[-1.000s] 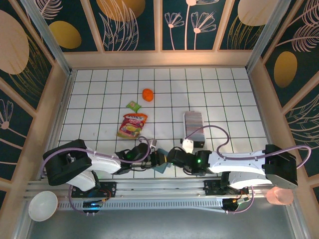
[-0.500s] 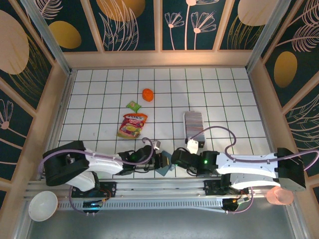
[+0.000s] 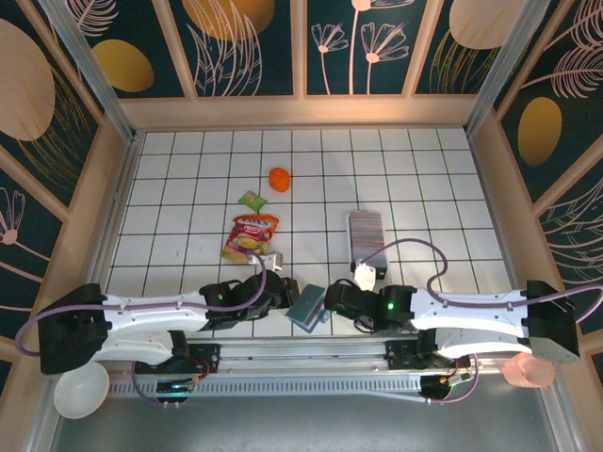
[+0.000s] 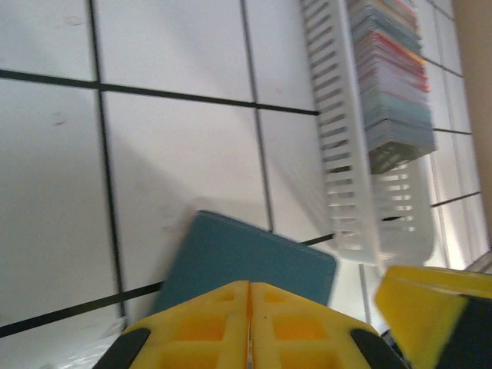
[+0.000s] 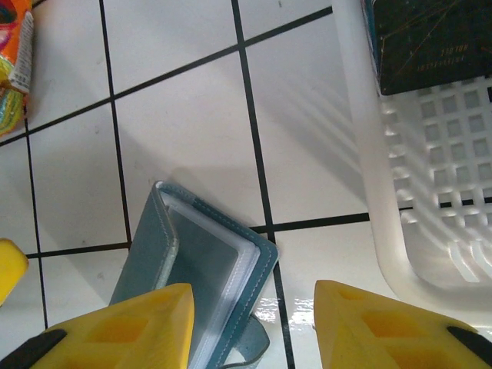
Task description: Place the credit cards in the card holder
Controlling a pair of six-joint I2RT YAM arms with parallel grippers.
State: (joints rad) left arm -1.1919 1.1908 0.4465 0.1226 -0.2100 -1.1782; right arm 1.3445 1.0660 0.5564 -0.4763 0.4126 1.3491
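Observation:
The teal card holder (image 3: 306,313) lies on the tiles near the front edge, between my two grippers. In the right wrist view the card holder (image 5: 192,269) is partly folded open, showing clear sleeves and its clasp tab. My right gripper (image 5: 254,307) stands open just above its near end, holding nothing. My left gripper (image 4: 250,284) is shut with nothing visible between its fingers, its tips just short of the card holder (image 4: 246,257). The credit cards (image 4: 392,69) stand packed in a row in the long white tray (image 4: 346,154); from above, the credit cards (image 3: 366,229) lie behind the right gripper (image 3: 330,301).
A red-yellow snack pouch (image 3: 251,235), a small green packet (image 3: 252,200) and an orange object (image 3: 279,179) lie behind the left gripper (image 3: 285,292). A white bowl (image 3: 80,388) and a pink cup (image 3: 528,370) sit off the table's front corners. Wooden walls ring the tiled floor.
My left gripper has drawn back to the left, off the card holder, and stays shut. My right gripper has opened wider. The holder now lies uncovered between them.

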